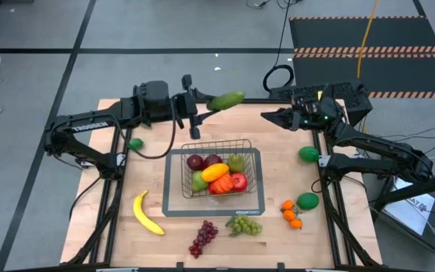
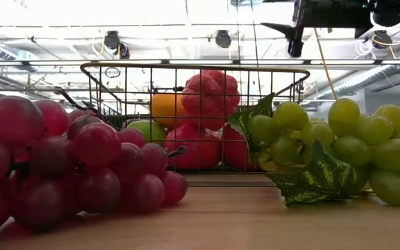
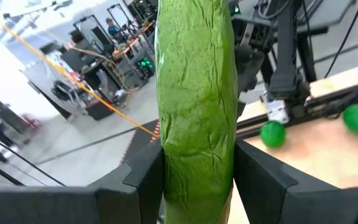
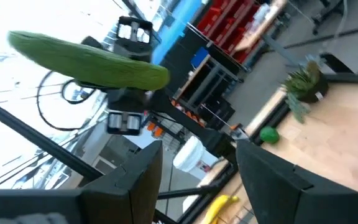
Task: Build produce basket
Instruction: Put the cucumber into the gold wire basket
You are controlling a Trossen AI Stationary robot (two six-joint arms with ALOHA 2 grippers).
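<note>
We judge the job roughly a third done. The basket [image 1: 214, 155] sits at the middle of the table [image 1: 97, 227] and already holds a small heap: dark red apples at the back, a green pear beside them, an orange-yellow piece on top, red fruit at the front. Our left gripper [image 1: 195, 109] is raised over the far edge of the table, just behind the basket, and its fingers are closed on the cucumber [image 1: 226, 100], which sticks out sideways toward the right arm; the left wrist view shows the green skin pinched between both pads. Our right gripper [image 1: 278, 117] hangs near the far right corner with its jaws partly apart and nothing between them, facing the cucumber. Left to gather, as far as we can see: the banana [image 1: 146, 215] near the front left, the red grapes [image 1: 203, 238] and green grapes [image 1: 245, 225] just in front of the basket, the small oranges [image 1: 291, 214] at front right, two green balls [image 1: 307, 177] on the right side and one small green ball [image 1: 135, 143] on the left. The cucumber looks to be next in.
</note>
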